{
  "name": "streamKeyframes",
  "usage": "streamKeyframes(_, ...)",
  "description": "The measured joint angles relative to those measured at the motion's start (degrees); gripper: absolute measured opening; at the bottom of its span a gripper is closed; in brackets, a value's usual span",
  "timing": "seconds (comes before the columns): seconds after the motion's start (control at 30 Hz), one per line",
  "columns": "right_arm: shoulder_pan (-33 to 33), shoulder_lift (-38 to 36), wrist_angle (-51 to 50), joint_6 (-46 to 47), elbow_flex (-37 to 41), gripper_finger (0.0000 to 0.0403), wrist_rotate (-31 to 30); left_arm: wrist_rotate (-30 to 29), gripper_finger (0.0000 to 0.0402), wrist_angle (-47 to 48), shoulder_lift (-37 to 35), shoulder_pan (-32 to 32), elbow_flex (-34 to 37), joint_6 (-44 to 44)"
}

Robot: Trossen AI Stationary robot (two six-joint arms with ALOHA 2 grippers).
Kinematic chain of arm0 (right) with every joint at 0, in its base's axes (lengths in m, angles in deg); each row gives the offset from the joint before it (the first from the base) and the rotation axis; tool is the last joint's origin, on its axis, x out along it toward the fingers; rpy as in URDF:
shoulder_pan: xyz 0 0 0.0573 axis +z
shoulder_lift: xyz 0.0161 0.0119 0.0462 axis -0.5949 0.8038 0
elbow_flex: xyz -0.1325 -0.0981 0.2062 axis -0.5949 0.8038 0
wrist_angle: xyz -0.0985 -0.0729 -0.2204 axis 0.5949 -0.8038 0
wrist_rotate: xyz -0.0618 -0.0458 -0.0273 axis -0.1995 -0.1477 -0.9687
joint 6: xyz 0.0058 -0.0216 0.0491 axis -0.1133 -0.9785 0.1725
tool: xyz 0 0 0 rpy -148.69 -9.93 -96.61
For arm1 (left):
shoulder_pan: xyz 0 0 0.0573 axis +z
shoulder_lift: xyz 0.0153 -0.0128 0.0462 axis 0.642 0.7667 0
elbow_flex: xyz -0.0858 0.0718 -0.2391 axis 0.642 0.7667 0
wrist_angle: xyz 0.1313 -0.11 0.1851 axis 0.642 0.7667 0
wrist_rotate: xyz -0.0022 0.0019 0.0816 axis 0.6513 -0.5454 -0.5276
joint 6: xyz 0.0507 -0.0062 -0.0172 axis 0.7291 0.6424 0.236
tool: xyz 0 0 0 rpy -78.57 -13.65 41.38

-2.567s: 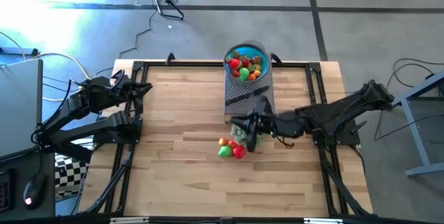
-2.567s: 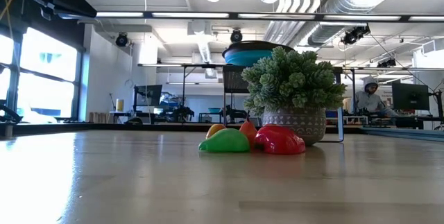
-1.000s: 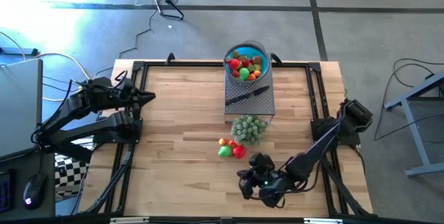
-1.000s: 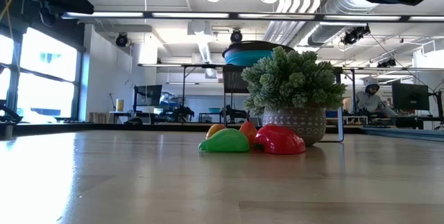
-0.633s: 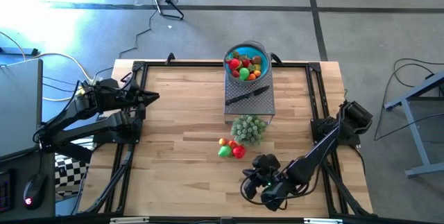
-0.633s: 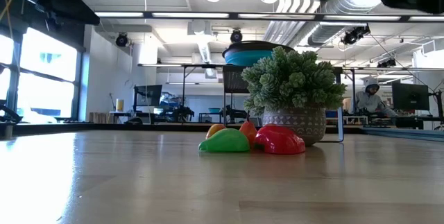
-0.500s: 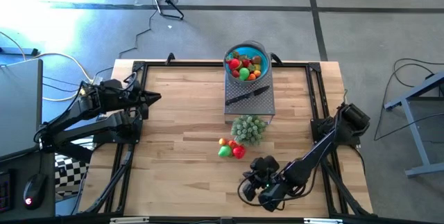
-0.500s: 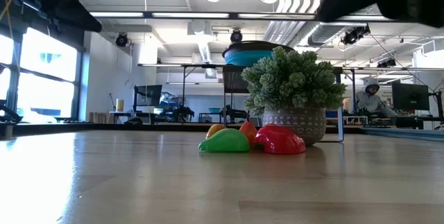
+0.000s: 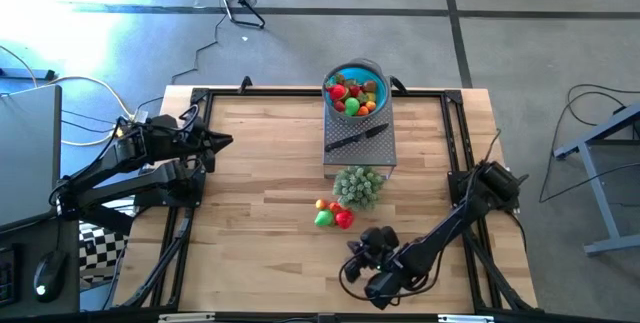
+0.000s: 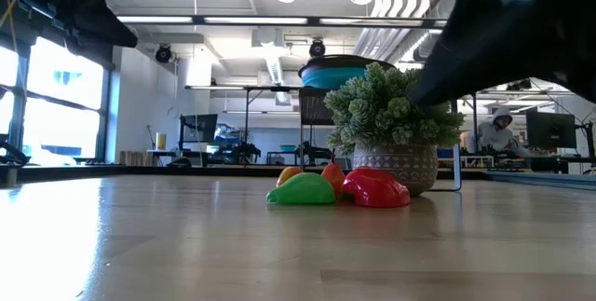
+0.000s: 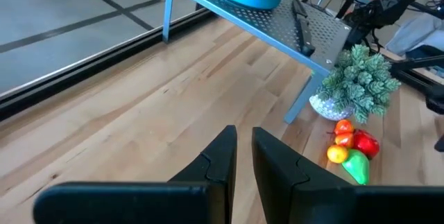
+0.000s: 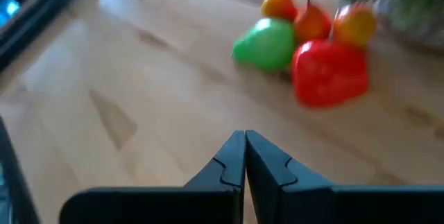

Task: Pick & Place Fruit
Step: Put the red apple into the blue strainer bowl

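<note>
Loose on table: five toy fruits, one green (image 9: 323, 219), one red (image 9: 344, 220), three orange to orange-red (image 11: 344, 126). One blue bowl (image 9: 355, 71) heaped with fruit, uncountable. One potted plant (image 9: 357, 185). One knife (image 9: 355, 137). One perforated metal stand (image 9: 383, 149).

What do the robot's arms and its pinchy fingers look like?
Both arms are dark, almost black, built from chunky jointed links. The left gripper has two flat black fingers with angular, stepped inner edges, joined to a wide black bar. The right gripper looks the same. From above, the right arm shows thin cables looping near its wrist, and pale cables trail by the left arm's base.
</note>
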Motion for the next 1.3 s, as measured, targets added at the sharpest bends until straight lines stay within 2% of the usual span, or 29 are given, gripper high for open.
streamKeyframes(0.13,-0.6,0.0,-0.8,0.1,0.0,0.0003,-3.3,0.0,0.0044,0.0,0.0,0.0,0.0,0.0)
streamKeyframes(0.4,-1.7,2.5,0.5,0.1,0.0,0.0003,-1.9,-0.1,0.0044,0.1,0.0,0.0,0.0,0.0)
streamKeyframes(0.8,-2.5,3.8,1.1,-4.8,0.0,0.0003,6.5,-0.1,0.0044,0.2,0.0,0.0,0.0,0.2)
streamKeyframes(1.3,-5.2,3.8,5.9,-7.7,0.0,0.0004,10.0,-0.1,0.0044,0.5,0.0,0.0,0.0,0.2)
